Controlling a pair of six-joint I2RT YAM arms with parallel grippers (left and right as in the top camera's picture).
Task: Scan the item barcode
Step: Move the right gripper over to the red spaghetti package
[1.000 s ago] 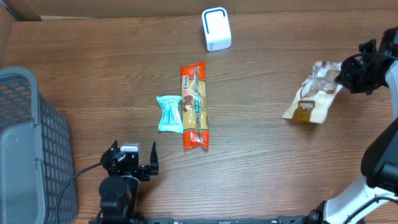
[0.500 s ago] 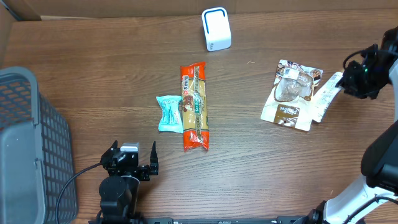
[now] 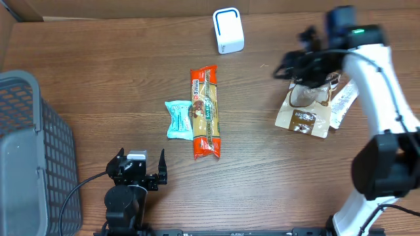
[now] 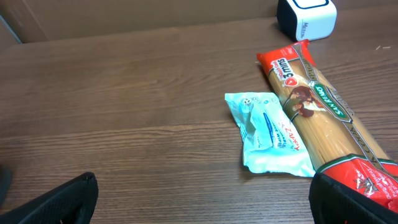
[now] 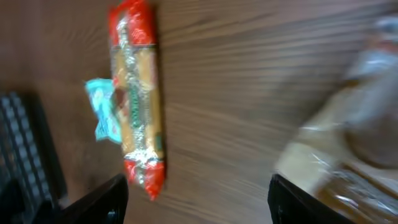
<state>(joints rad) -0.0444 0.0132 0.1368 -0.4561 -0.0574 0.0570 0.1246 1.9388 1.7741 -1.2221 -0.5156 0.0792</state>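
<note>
Right gripper (image 3: pixel 292 65) spread wide and empty at 2 o'clock over the brown pouch (image 3: pixel 303 117); left gripper (image 3: pixel 140 164) wide at 7 o'clock

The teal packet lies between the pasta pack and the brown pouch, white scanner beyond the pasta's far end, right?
No. In the overhead view the teal packet lies on the basket side of the pasta pack, not between it and the brown pouch. The white scanner part holds.

Right wrist view blurred; pouch (image 5: pixel 339 152) cropped.
</note>
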